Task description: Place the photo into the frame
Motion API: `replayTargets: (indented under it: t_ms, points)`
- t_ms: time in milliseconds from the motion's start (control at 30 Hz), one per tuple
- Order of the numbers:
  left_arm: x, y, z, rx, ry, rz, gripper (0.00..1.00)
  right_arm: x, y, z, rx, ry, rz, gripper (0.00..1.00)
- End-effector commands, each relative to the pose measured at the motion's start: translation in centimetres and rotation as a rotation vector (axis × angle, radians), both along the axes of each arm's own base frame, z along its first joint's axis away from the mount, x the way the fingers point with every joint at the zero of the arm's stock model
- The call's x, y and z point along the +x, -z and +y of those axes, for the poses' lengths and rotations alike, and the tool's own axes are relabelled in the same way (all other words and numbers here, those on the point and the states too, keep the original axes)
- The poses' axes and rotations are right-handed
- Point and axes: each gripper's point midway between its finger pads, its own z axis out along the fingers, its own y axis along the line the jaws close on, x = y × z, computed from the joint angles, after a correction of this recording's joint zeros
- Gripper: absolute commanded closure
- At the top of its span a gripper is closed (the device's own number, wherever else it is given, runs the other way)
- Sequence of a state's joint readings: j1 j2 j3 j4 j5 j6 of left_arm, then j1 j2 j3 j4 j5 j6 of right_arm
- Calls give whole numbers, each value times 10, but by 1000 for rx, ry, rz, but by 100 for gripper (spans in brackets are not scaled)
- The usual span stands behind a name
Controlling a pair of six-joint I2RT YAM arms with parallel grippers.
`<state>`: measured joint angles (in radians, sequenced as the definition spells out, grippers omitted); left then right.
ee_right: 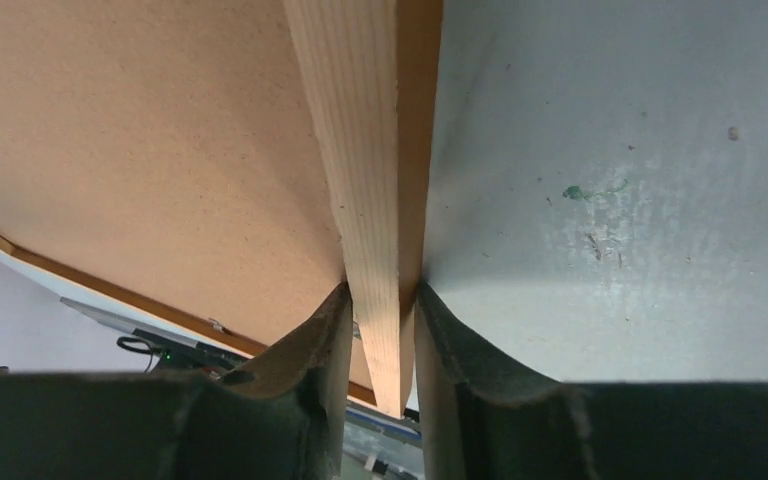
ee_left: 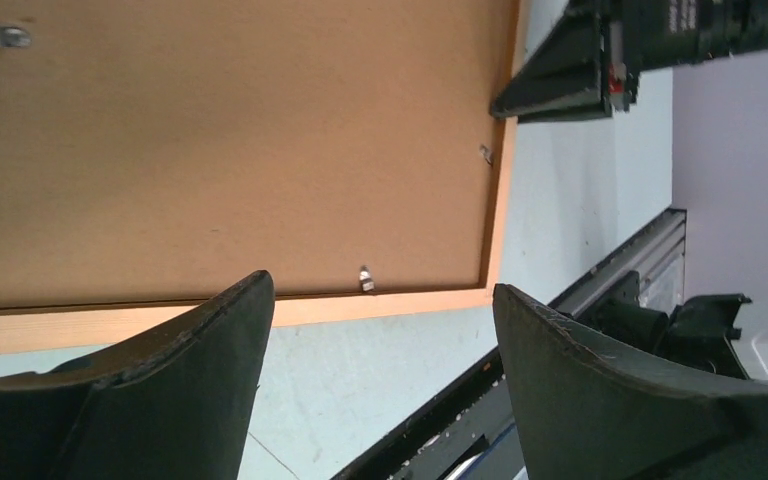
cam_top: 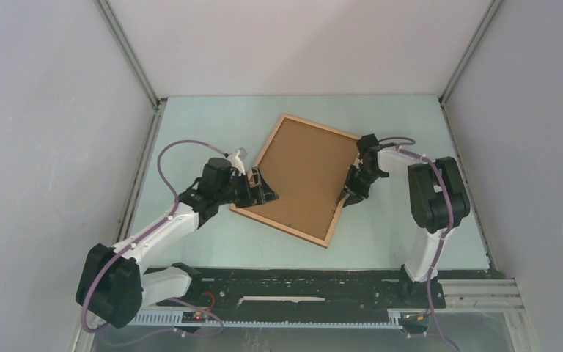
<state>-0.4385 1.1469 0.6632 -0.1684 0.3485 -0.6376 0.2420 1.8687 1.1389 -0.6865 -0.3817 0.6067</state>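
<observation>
The frame (cam_top: 278, 228) lies back side up in the middle of the table, a plain brown backing board (cam_top: 304, 172) filling it. The photo is hidden from every view. My left gripper (cam_top: 267, 192) hovers at the frame's left edge; in the left wrist view it (ee_left: 380, 285) stands open, with nothing between its fingers, reaching over the wooden rim (ee_left: 110, 325). My right gripper (cam_top: 348, 196) is at the frame's right edge. In the right wrist view it (ee_right: 382, 290) is shut on the light wooden rail (ee_right: 360, 120), one finger on each side of it.
Small metal clips (ee_left: 365, 279) hold the board in the frame. The pale green table (cam_top: 403, 220) is bounded by grey walls and a black rail (cam_top: 300, 282) along the near edge. My right gripper's fingers (ee_left: 570, 70) show at the frame's far edge in the left wrist view.
</observation>
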Motion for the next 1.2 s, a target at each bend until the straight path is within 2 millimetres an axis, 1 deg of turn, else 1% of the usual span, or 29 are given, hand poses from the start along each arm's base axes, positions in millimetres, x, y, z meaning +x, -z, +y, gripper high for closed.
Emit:
replayTargets:
  t_ms: [0,67,267,300,367,400,433,500,567,700,733,833,867,967,1067,1100,1167]
  points:
    - [-5,-16,-22,-71,78,-62,14,1,5,4,9,-26,48,68]
    - [-9,-17,-28,-67,118,-75,14,-1,11,5,8,-20,71,72]
    - [-20,-13,-41,-73,204,-93,12,-1,19,6,12,-4,95,73]
    - [-21,-12,-40,-73,207,-92,11,0,19,5,13,-1,96,75]
    - [-22,-14,-41,-75,215,-101,11,0,16,4,15,-3,90,89]
    - [-23,-15,-41,-78,222,-106,11,0,13,4,21,-4,84,99]
    - [-24,-17,-43,-81,235,-109,11,0,8,5,32,-3,80,100]
    - [-27,-20,-47,-90,268,-120,11,0,-4,7,57,1,71,100]
    - [-30,-25,-54,-98,301,-131,11,-3,-15,7,64,43,90,100]
    - [-39,-35,-70,-120,352,-151,11,-15,-30,1,19,143,206,100]
    - [-40,-36,-72,-119,355,-154,11,-19,-33,3,29,150,238,100]
    - [-43,-38,-78,-114,359,-164,11,-24,-45,15,111,146,281,100]
    - [-43,-39,-79,-111,359,-167,11,-26,-47,14,95,156,293,100]
    - [-44,-40,-79,-100,357,-175,11,-22,-59,4,13,164,244,100]
    - [-49,-42,-81,-25,387,-226,4,-21,-76,-3,-39,179,200,100]
    - [-50,-41,-83,23,397,-259,1,-20,-83,-1,-22,188,191,100]
    - [-54,-42,-87,119,413,-327,0,-20,-91,4,1,205,177,100]
